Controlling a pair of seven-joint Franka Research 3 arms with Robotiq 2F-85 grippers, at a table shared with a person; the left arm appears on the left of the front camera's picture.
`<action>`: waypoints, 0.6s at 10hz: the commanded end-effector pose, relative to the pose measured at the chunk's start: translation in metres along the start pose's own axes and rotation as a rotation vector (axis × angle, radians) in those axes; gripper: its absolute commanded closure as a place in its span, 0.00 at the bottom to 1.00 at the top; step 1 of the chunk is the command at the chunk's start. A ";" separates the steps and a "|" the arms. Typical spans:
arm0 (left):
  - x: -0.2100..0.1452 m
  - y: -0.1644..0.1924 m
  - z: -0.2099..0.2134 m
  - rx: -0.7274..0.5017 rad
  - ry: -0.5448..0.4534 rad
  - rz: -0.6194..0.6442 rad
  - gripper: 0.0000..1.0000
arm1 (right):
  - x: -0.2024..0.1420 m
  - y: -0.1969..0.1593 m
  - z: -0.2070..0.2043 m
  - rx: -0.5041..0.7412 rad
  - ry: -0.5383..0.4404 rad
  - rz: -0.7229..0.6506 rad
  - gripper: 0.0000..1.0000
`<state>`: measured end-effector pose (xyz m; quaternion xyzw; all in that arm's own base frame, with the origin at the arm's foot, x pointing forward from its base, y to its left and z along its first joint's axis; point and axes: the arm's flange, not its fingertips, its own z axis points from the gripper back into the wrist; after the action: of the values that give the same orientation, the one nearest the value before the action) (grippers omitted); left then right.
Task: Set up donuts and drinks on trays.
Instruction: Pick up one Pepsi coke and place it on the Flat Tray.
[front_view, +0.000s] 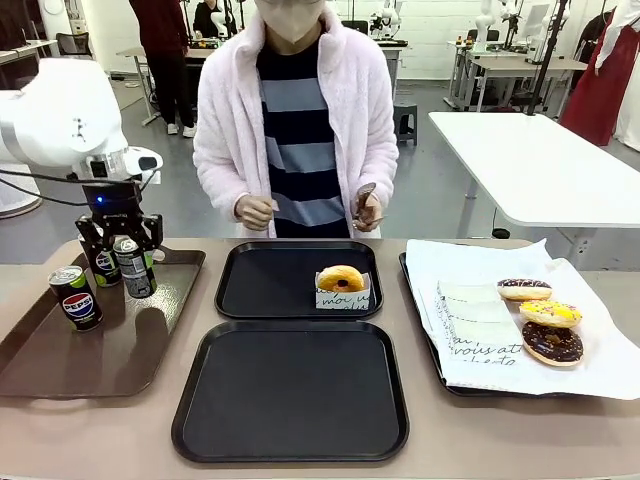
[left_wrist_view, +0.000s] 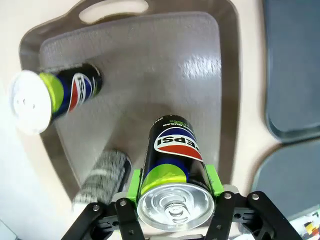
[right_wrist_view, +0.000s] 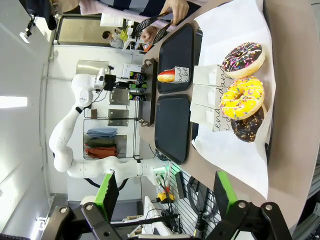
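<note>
Gripping 1 Pepsi can (left_wrist_view: 172, 145), left tool (left_wrist_view: 173, 181) hangs above brown tray (left_wrist_view: 150, 60).

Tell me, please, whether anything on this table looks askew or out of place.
Little stands out. The Pepsi can clamped in the left gripper leans a little, while the nearer can on the brown tray stands upright. The white paper under the loose donuts spreads past its tray on the right.

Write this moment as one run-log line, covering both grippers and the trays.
left gripper: shut on Pepsi can at brown tray | right gripper: open | far black tray: one golden donut, no can
</note>
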<state>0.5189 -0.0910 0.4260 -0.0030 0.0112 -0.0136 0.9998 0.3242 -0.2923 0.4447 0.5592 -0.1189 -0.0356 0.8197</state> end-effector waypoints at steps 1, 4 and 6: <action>-0.040 -0.013 0.054 0.011 -0.006 -0.031 1.00 | -0.001 0.001 0.001 0.007 0.002 -0.009 0.00; -0.075 -0.021 0.103 -0.050 -0.046 -0.070 1.00 | -0.001 0.001 0.001 0.007 0.002 -0.009 0.00; -0.069 -0.025 0.105 -0.004 -0.036 -0.053 1.00 | -0.001 0.001 0.001 0.007 0.002 -0.009 0.00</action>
<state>0.4399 -0.1113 0.5432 -0.0379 -0.0112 -0.0542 0.9977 0.3242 -0.2925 0.4443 0.5594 -0.1186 -0.0359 0.8196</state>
